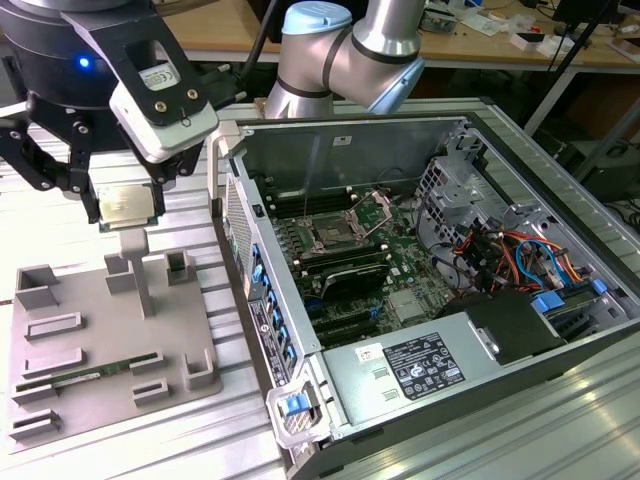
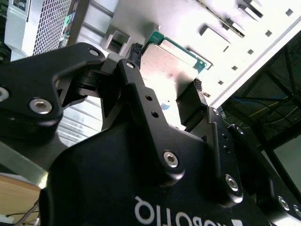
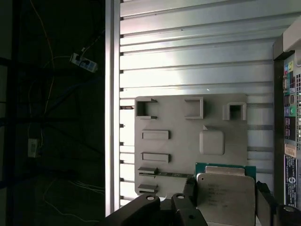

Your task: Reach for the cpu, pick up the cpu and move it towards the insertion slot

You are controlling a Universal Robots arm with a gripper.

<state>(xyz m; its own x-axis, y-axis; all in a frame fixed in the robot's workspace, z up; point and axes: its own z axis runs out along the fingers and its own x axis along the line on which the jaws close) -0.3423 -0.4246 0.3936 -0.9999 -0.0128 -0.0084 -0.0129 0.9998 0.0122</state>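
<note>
The biggest thing is the open computer case [image 1: 330,150], on the exterior view's right. Beside it, on the exterior view's left, lies a flat grey holder plate [image 1: 100,340] with little pockets and posts.

The gripper [image 1: 125,200] hangs over the far end of that plate. Its two black fingers [image 1: 92,205] are closed on the cpu [image 1: 127,206], one on each opposite edge. Both wrist views show the same hold: the silvery square sits flat between the finger pads [image 2: 195,92], with its green rim peeking out.

The cpu is up in the air, just above a small post on the plate and not touching it. The insertion slot [image 1: 330,237] sits deep inside the case on the green board. It is well apart from the chip, with the case wall between them.

The chip looks light, thin and stiff. Its metal face is smooth, so it could slip. Its underside is hidden and is probably easy to hurt. The edges are the safe place to hold it, and that is where the fingers press. A gentle, even squeeze should be enough.
</note>
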